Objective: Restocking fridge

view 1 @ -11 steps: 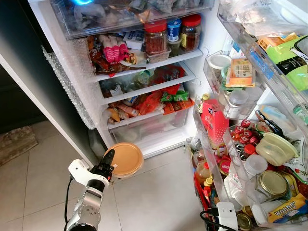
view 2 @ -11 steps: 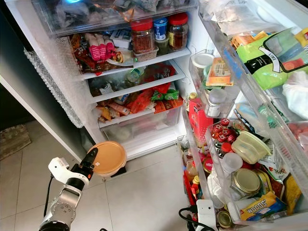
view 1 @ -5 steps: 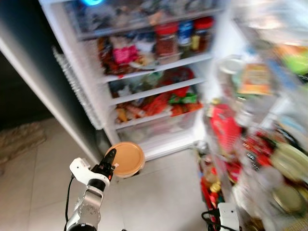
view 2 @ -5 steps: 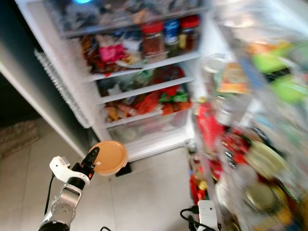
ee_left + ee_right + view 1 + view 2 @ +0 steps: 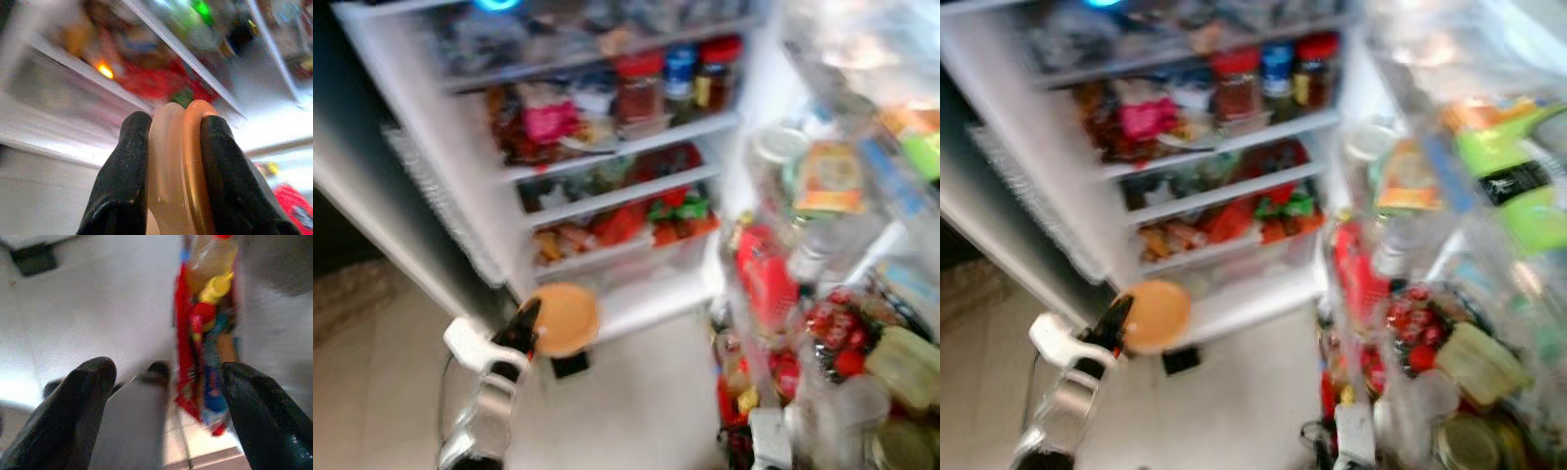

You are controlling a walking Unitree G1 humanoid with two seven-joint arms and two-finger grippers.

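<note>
Container: we carry a round, flat tub with an orange lid (image 5: pixel 564 318), held low before the open fridge (image 5: pixel 607 147), at about 7 o'clock in the head views. All views are blurred.

Left gripper (image 5: pixel 171 142): our two black fingers (image 5: pixel 120 181) are closed on the tub's rim, one on the pale body, one on the orange lid, as the left wrist view shows. The tub stands on edge between them.

Key relation: from the gripper the tub reaches toward 1 o'clock, at the fridge's lowest level. Its flat face looks at us, so its thin edge points toward the shelves.

Target, our judgement: the bottom drawer (image 5: pixel 626 250) and white floor of the cabinet lie just beyond the tub at 1 o'clock; the upper shelves (image 5: pixel 626 132) look crowded.

Right gripper (image 5: pixel 166 382): our fingers stand wide apart, gripping nothing, low by the door's bottles (image 5: pixel 210 289) at 5 o'clock.

Nearer arm: the left.

Risk, our judgement: a rim pinch may let the tub swing.
</note>
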